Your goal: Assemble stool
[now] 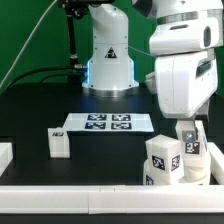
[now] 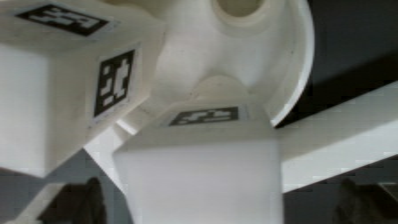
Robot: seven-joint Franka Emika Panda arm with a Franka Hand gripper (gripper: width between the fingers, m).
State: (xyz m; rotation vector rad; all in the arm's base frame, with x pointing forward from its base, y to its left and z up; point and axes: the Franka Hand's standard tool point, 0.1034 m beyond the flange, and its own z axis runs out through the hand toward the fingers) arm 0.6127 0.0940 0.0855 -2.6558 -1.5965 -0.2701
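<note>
Marker board (image 1: 108, 123) flat on black table (image 1: 40, 108), white rail (image 1: 70, 194) along its edge.

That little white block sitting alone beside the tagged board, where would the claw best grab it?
Probably from straight above, jaws closing across the two flat side faces of the leg: it sits alone on the table, with free room either side.

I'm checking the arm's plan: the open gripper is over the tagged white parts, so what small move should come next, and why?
Probably lower slightly and close on the leg. The gripper stands open with nothing held, and the wrist view shows that leg centred beneath it, next to the seat disc.
</note>
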